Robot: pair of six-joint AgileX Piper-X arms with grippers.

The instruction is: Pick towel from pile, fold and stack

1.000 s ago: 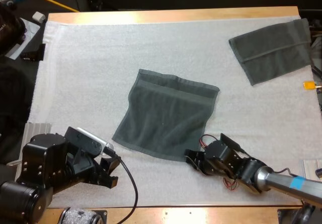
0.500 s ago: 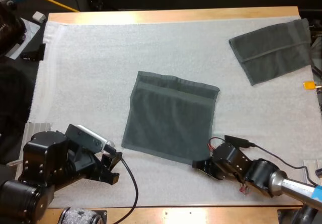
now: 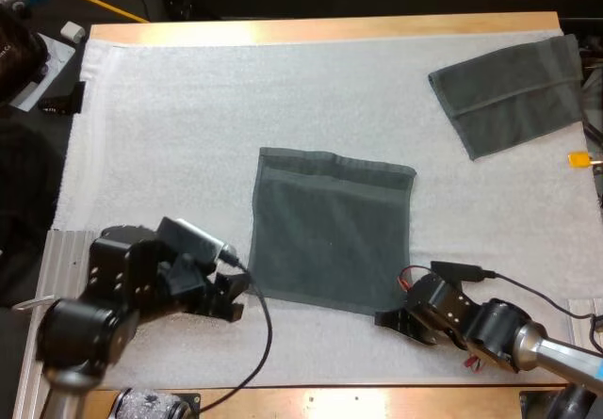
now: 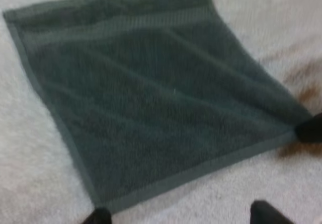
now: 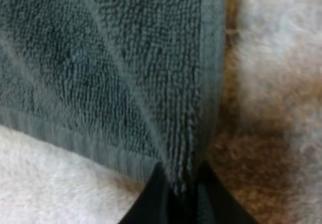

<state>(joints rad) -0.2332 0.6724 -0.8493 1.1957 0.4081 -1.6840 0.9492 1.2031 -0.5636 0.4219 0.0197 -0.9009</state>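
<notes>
In the high view, a dark grey-green spread towel [image 3: 332,231] is lying flat near the middle of the white mat [image 3: 188,118] that is covering the wooden desk [image 3: 320,29]. A folded towel [image 3: 509,94] is resting well apart from it, at the mat's far right corner. The left end effector [image 3: 237,297] is sitting low at the spread towel's near left corner, and the right end effector [image 3: 384,319] is pressing at its near right corner.

In the left wrist view, the left end effector [image 4: 183,216] is showing its two black fingertips [image 4: 98,216] standing wide apart. One tip is sitting right at the towel's nearest corner and the other is over bare mat, so nothing is being held between them. The right end effector [image 4: 309,131] is sitting at the neighbouring corner of the spread towel [image 4: 151,93].

In the right wrist view, the right end effector [image 5: 181,196] is pinching the spread towel [image 5: 115,68] by its hemmed corner. Its fingers [image 5: 151,199] are pressing narrowly on the cloth from both sides, just above the mat.
</notes>
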